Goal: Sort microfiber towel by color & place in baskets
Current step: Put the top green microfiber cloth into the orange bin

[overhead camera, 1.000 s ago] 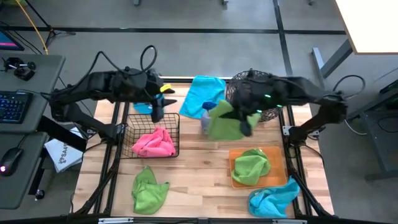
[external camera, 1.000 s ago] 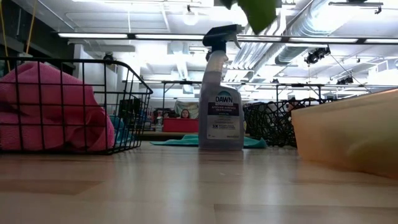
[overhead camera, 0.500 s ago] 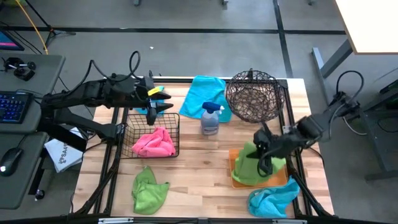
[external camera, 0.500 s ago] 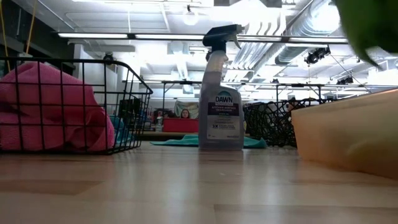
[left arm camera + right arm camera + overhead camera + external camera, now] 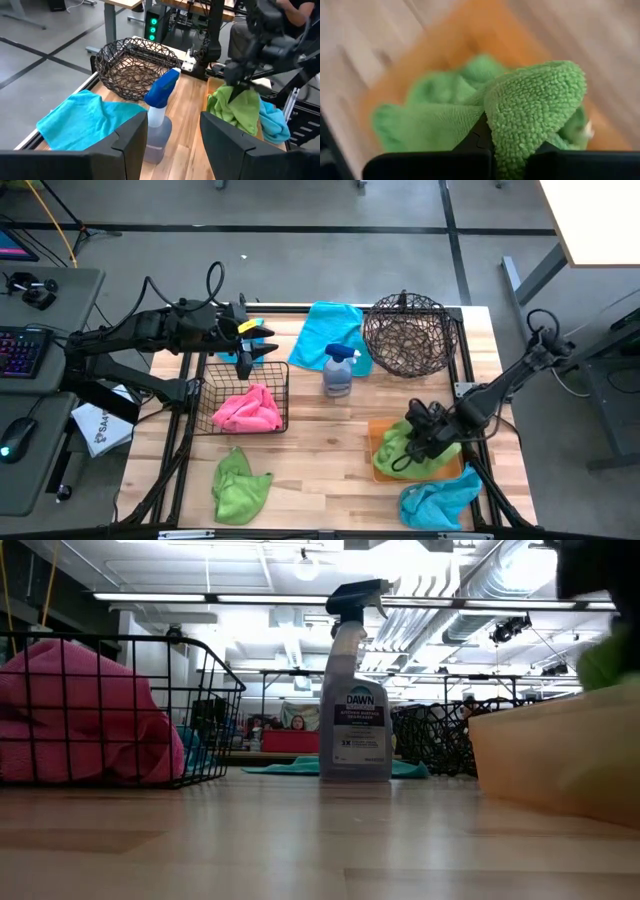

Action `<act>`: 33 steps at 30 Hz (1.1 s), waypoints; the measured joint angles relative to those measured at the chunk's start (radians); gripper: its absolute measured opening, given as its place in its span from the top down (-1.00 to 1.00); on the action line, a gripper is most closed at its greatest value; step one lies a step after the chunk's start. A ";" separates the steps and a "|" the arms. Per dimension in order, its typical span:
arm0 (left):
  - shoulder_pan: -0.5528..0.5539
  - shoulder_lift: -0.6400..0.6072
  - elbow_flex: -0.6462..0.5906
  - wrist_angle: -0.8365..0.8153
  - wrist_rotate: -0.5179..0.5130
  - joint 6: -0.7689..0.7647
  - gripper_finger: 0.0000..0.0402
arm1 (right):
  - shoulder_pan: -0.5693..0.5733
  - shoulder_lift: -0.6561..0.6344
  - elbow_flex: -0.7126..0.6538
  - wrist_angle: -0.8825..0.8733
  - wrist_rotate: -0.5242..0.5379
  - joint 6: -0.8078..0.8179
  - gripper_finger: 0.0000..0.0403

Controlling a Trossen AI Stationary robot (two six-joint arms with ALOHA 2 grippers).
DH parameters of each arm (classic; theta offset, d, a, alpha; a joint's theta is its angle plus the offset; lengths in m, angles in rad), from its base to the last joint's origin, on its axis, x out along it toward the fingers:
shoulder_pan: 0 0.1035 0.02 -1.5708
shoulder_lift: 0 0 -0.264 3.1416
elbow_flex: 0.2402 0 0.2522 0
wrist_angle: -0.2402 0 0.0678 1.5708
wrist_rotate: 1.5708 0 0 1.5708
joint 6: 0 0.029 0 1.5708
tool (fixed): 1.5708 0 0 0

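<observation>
High view: square black wire-grid basket point(image 5: 247, 400) at 9 o'clock on the desk point(image 5: 320, 460), w/ a pink towel point(image 5: 246, 409) inside. Round woven-wire bowl basket point(image 5: 407, 336) at 1 o'clock, no towel seen in it. Flat orange tray point(image 5: 380, 430) at 4 o'clock holds green towels point(image 5: 395, 458). Loose on desk: green towel point(image 5: 240, 485) at 7, blue towel point(image 5: 437, 501) at 5 just beside tray, blue towel point(image 5: 330, 330) at 12, spray bottle point(image 5: 337, 370) near centre. Right gripper point(image 5: 412, 448) low over tray, arm stretched in from 3 o'clock. Left gripper point(image 5: 262, 346) hovers at 10–11, above the wire-grid basket's far edge, arm bent in from the left.

Low view: pink towel fills the wire-grid basket point(image 5: 120, 710) at 9; bottle point(image 5: 354, 690) centre; bowl basket point(image 5: 435, 738) behind; tray wall point(image 5: 560, 750) at 3, green cloth point(image 5: 610, 658) showing above it.

Left wrist view: left fingers point(image 5: 227, 142) spread apart, nothing held; bowl basket point(image 5: 135, 62), bottle point(image 5: 159, 112), blue towel point(image 5: 87, 120) ahead; right gripper point(image 5: 240, 82) on a green towel point(image 5: 235, 107) over the tray.

Right wrist view: right fingers point(image 5: 430, 167) clenched on a fold of green towel point(image 5: 530, 105), over green towel in orange tray point(image 5: 470, 35).
</observation>
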 joint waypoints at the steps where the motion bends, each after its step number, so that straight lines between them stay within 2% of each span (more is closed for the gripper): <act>1: 0.000 0.000 0.000 0.000 0.000 0.000 0.15 | 0.000 0.006 -0.024 0.015 -0.022 0.009 1.00; 5: 0.000 0.000 0.000 -0.001 -0.010 0.037 0.15 | -0.004 0.017 -0.111 0.101 -0.093 0.073 0.99; 9: 0.000 0.000 0.000 -0.001 -0.026 0.085 0.15 | -0.025 0.017 -0.149 0.154 -0.156 0.158 0.89; 15: 0.000 0.000 0.000 0.000 -0.027 0.124 0.15 | -0.091 0.014 -0.142 0.147 -0.271 0.156 0.51; 20: 0.000 -0.001 0.000 -0.001 -0.027 0.126 0.15 | -0.143 0.014 -0.050 0.071 -0.367 0.015 0.05; 25: 0.000 -0.002 0.000 -0.001 -0.027 0.126 0.15 | -0.179 0.014 0.101 -0.156 -0.353 -0.114 -0.33; 29: 0.000 -0.002 0.000 -0.002 -0.027 0.126 0.15 | -0.192 0.014 0.207 -0.316 -0.306 -0.154 -0.49; 33: 0.000 -0.002 0.000 -0.002 -0.027 0.126 0.15 | -0.205 0.014 0.302 -0.406 -0.265 -0.161 -0.53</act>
